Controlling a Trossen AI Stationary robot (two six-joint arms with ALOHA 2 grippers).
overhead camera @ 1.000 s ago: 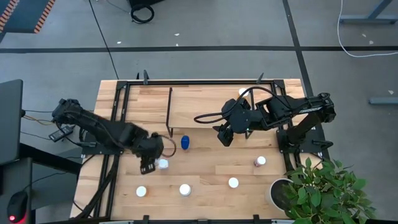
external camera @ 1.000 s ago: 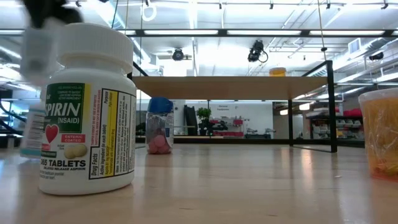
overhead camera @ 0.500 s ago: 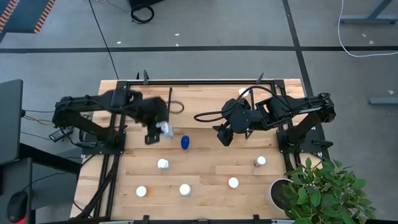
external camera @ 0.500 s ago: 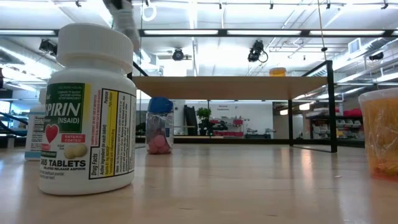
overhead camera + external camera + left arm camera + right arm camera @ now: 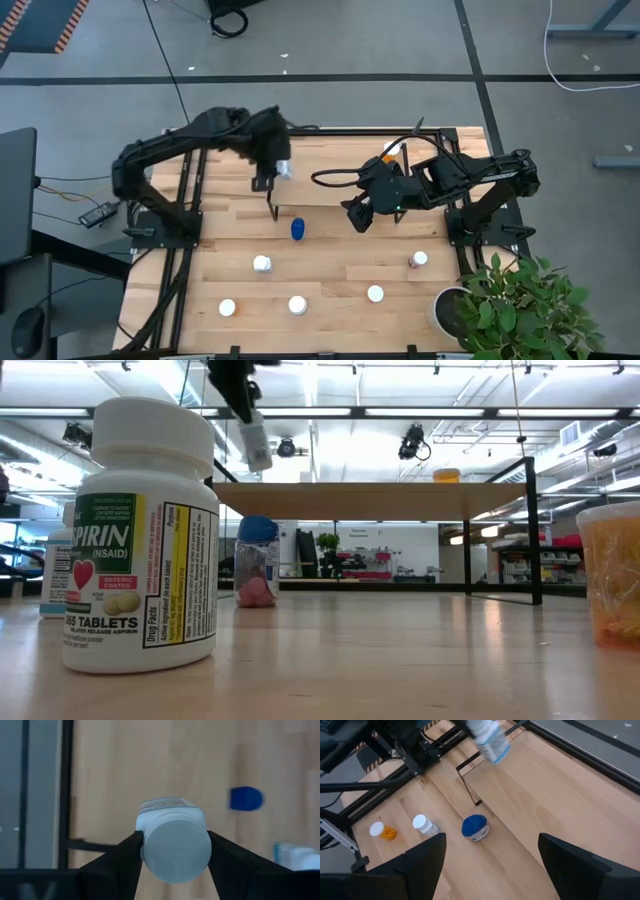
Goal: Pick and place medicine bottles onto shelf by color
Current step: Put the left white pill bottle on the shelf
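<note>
My left gripper [image 5: 172, 852] clamped on white bottle [image 5: 172, 837], above shelf [image 5: 330, 165] left end | my right gripper [image 5: 360, 217] jaws apart, near blue bottle [image 5: 298, 229]

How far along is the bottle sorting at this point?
Done: one orange bottle seems to stand on the shelf. In hand: the left gripper holds a white bottle over it. Left: six bottles on the table, including the blue-capped bottle; the right gripper hangs open.

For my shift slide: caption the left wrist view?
Left gripper holding a white-capped bottle over the wooden shelf, blue bottle beyond.
</note>
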